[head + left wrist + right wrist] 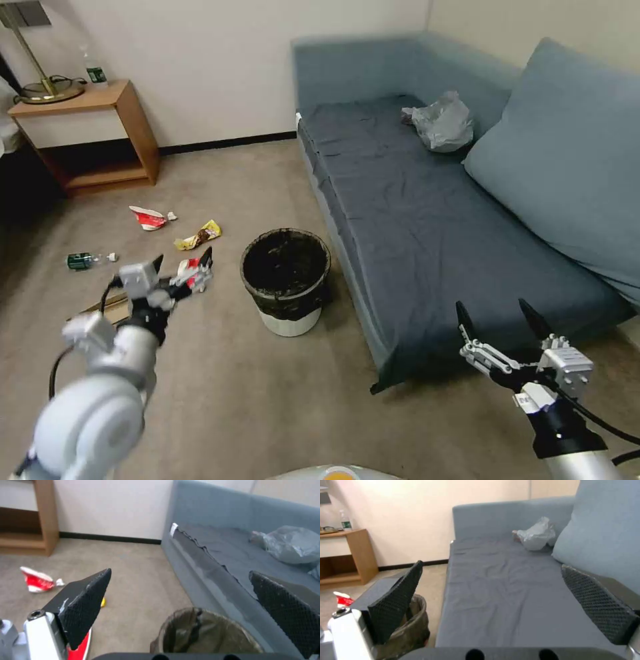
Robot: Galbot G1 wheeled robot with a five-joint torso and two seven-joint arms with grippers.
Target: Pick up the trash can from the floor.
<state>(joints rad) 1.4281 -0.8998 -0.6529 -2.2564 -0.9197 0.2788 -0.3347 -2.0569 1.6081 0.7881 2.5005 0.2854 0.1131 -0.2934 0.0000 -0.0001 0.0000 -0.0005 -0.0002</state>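
The small round white plastic trash can [287, 283] with a black liner stands upright on the beige carpet floor [220, 393], beside the sofa [427, 220]. Left gripper [181, 261] (nearer, spread) should straddle its rim squarely; right gripper [497, 315] hangs spread over the sofa's edge.

Trash can [286, 280]: stood on the floor [253, 400], just beside the sofa's [427, 220] front edge, ahead of me.
My left gripper [183, 261]: hung left of the can.
My right gripper [501, 319]: hung over the sofa's near corner.
Litter [198, 235]: lay left of the can.
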